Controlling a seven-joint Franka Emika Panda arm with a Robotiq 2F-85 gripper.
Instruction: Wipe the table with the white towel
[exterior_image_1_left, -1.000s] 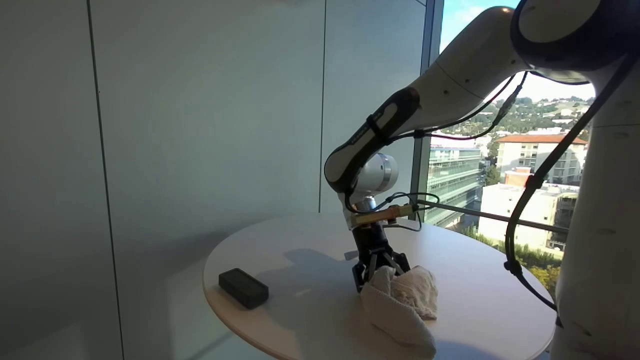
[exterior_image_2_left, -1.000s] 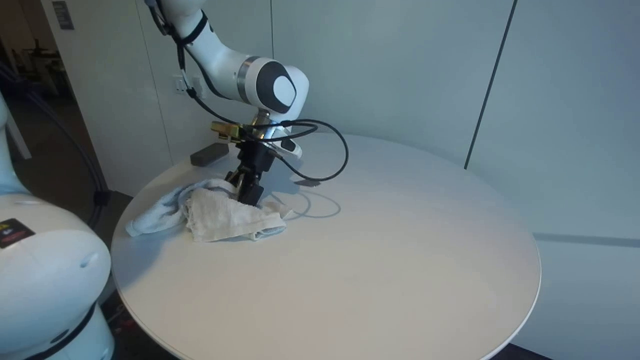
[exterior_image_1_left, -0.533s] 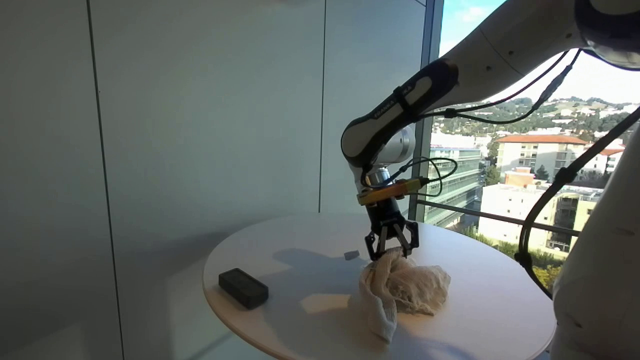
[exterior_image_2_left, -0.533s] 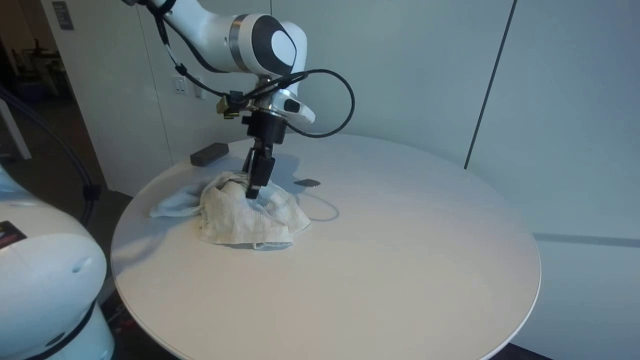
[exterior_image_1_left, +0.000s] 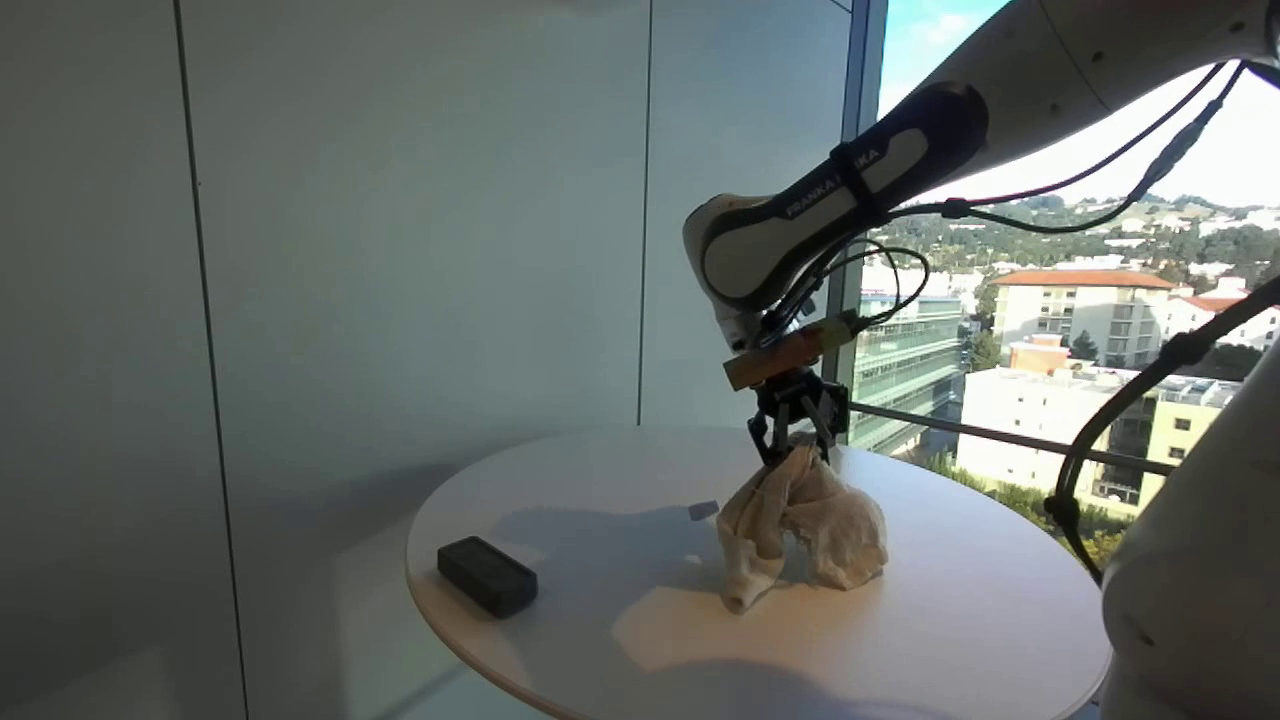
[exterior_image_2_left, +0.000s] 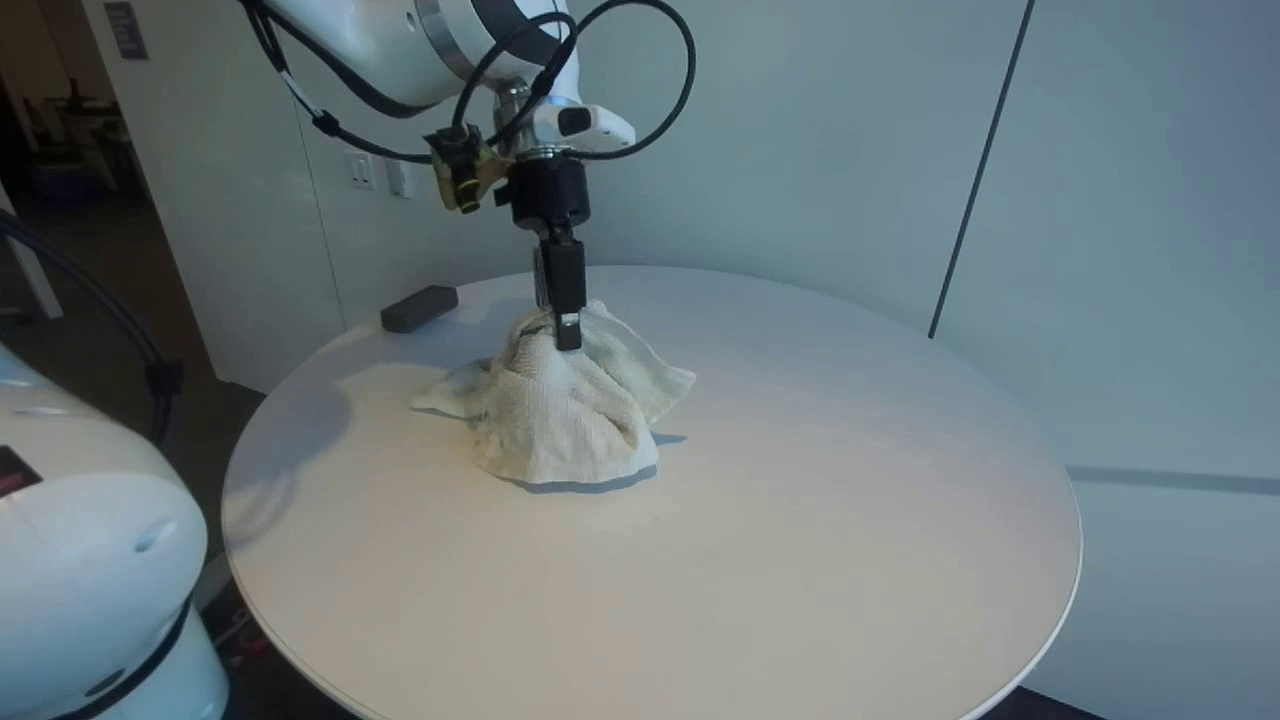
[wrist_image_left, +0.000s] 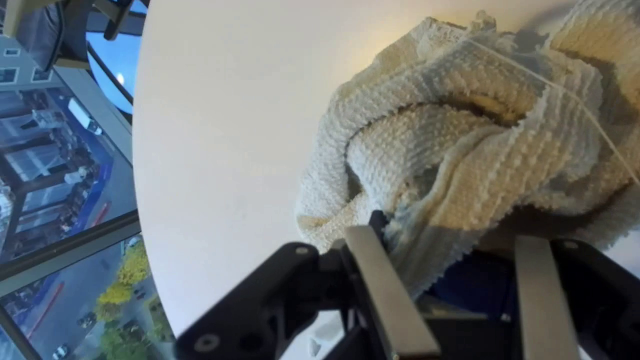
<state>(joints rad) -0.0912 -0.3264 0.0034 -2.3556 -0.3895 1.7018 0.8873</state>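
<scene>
Right of middle in an exterior view, the gripper (exterior_image_1_left: 797, 455) pinches the white towel (exterior_image_1_left: 810, 515) on top; its loose ends hang low, likely for wiping the table (exterior_image_1_left: 965, 610).

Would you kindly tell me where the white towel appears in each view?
In an exterior view: the white towel is right of centre, lower half.
In an exterior view: the white towel is mostly left of centre, near mid-height.
Wrist view: the white towel is mostly right of centre, reaching the right edge.
Shared landmark: the table, its curved edge visible in all three.
</scene>
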